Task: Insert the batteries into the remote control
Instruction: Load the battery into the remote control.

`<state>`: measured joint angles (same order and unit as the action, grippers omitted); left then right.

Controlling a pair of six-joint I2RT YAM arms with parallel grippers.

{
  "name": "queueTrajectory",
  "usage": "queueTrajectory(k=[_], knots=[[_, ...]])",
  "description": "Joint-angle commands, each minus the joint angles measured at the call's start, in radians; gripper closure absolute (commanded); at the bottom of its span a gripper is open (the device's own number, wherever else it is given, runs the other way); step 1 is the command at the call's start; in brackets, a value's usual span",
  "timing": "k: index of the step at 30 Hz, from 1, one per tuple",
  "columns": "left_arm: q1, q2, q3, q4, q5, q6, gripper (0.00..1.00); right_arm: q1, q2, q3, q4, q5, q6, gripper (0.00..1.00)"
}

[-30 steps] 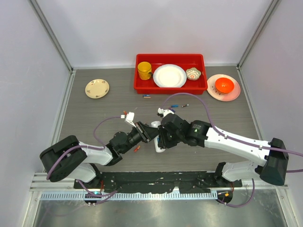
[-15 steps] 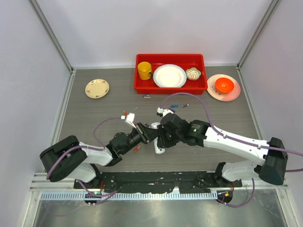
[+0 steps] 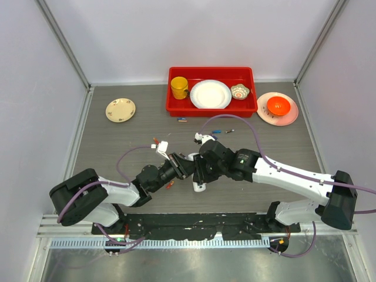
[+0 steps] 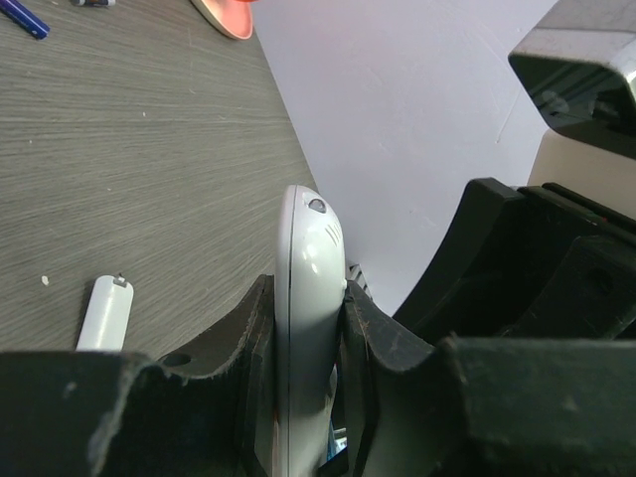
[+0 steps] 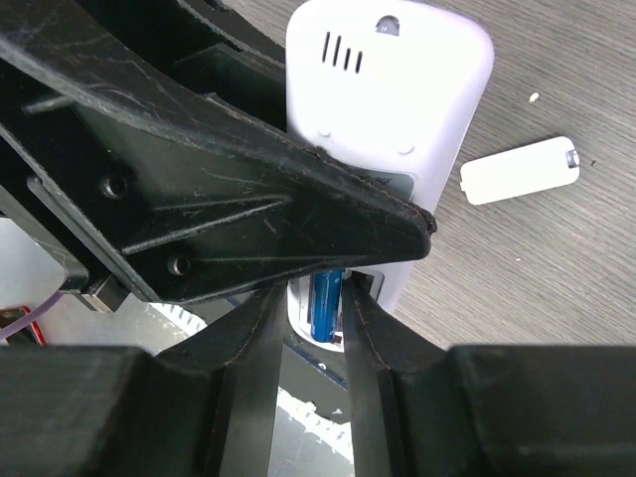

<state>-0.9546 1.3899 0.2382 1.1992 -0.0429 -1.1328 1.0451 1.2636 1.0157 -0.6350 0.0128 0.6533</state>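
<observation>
Clamping the remote control (image 4: pixel 306 248) by its long edges, the left gripper (image 4: pixel 308 323) holds it edge-up; the right gripper (image 5: pixel 316 290) releases a blue battery (image 5: pixel 324 306) at its back slot, cover plate (image 5: pixel 519 170) lying beside.

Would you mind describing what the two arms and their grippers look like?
Both arms share one design: the left arm and right arm have glossy white link shells joined by black joint housings. A purple-grey cable loops loosely off each. The left gripper and right gripper are matte black, with broad tapering fingers marked by pale scuffs.
</observation>
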Motion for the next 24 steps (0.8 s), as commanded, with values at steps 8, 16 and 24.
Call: queueTrajectory(k=[8,16,24], knots=[[-0.036,-0.022,0.024,0.347,0.058,-0.031,1.0,-0.003,-0.017,0.04,0.115,0.03,0.002,0.6],[-0.036,-0.014,0.021,0.346,0.052,-0.019,1.0,-0.005,-0.035,0.069,0.032,0.059,-0.015,0.57],[-0.03,-0.003,0.006,0.347,0.017,-0.002,1.0,-0.003,-0.069,0.122,-0.13,0.076,-0.063,0.54]])
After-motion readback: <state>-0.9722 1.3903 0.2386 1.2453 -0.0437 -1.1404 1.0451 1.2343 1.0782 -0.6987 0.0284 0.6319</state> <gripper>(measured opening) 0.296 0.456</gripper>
